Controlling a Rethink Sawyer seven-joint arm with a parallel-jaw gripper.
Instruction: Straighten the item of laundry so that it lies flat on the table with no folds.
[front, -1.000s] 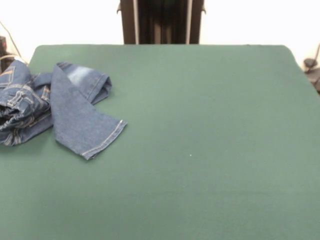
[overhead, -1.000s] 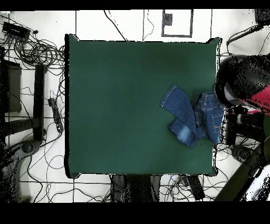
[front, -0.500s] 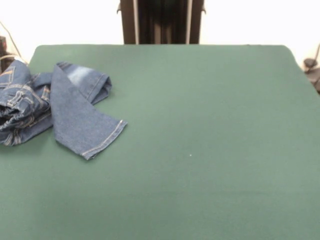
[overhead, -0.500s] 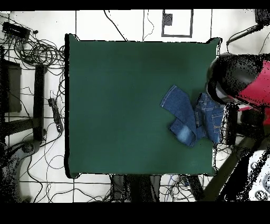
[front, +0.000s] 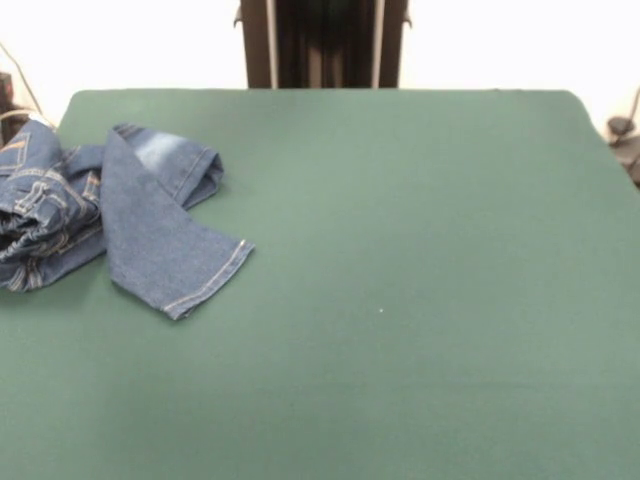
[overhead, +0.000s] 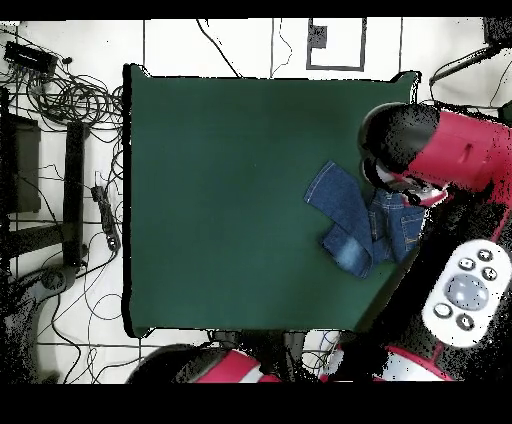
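In the front view the near stretch of the worktop (front: 400, 380) is seen bare; farther back, at about nine to ten o'clock, the jeans (front: 110, 215) are found bunched against the edge, one hemmed leg laid diagonally toward the middle, the other doubled over behind it, and the waistband part crumpled at the picture's edge. No part of the robot is seen over the cloth in that view. In the overhead view the jeans (overhead: 365, 220) are placed at roughly three o'clock on the worktop (overhead: 220, 200), touching its edge. A change is noted there against the pictures of a second ago: the red and black arm (overhead: 440, 150), then only at the right margin, has been swung in so that its dark rounded end is now held over the worktop's edge just above the garment's upper corner, while the jeans themselves have not been shifted. This is judged as the approach to a first grasp; the straightening itself has not been begun, and every fold is left to be undone. The tool cannot be made out beneath the arm's bulk, so whether it is released or clenched cannot be told, nor how close it is to the denim.
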